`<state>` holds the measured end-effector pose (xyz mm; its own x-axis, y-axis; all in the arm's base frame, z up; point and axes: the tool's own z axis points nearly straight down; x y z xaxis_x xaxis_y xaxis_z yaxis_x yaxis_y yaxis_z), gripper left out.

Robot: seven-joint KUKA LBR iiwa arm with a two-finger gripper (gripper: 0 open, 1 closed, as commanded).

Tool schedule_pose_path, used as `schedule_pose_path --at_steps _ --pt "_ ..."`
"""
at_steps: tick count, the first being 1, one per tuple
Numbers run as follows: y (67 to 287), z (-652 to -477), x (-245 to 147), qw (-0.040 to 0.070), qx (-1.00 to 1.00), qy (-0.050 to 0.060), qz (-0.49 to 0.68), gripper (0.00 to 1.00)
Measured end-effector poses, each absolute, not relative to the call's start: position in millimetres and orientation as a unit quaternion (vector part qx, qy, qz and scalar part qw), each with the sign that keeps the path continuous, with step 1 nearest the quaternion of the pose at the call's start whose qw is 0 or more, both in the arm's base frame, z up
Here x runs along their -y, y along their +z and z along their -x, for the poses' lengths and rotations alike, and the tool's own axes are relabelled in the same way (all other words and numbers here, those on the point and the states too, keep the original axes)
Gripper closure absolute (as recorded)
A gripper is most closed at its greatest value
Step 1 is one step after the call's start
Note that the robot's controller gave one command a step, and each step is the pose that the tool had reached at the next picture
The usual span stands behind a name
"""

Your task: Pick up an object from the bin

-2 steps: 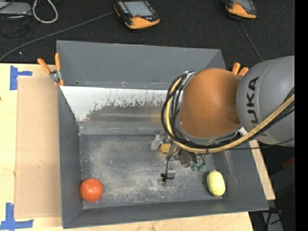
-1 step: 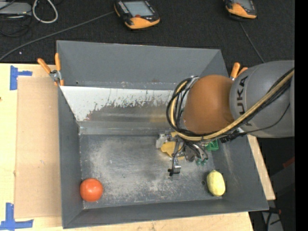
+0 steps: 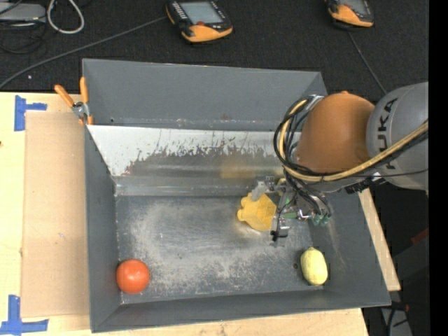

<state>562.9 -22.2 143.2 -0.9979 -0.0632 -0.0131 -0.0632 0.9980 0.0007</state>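
My gripper (image 3: 280,231) hangs low at the right of the bin, its dark fingertips on either side of a yellow lumpy toy (image 3: 255,213). The toy lies on the bin floor, right of the middle, touching or nearly touching the fingers. A pale yellow lemon-shaped thing (image 3: 314,266) rests near the front right corner, a little below and right of the gripper. The yellow toy shows between the fingers.
An orange-red ball (image 3: 132,275) sits in the front left corner, far from the gripper. The arm with its orange cover and looped cables reaches in over the bin's right wall. The bin's walls slope steeply at the back.
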Motion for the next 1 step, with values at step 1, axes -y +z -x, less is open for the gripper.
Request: schedule_pose_path --at_steps 1 --pt "108.0 -579.8 54.1 -0.001 -0.996 0.001 0.091 0.00"
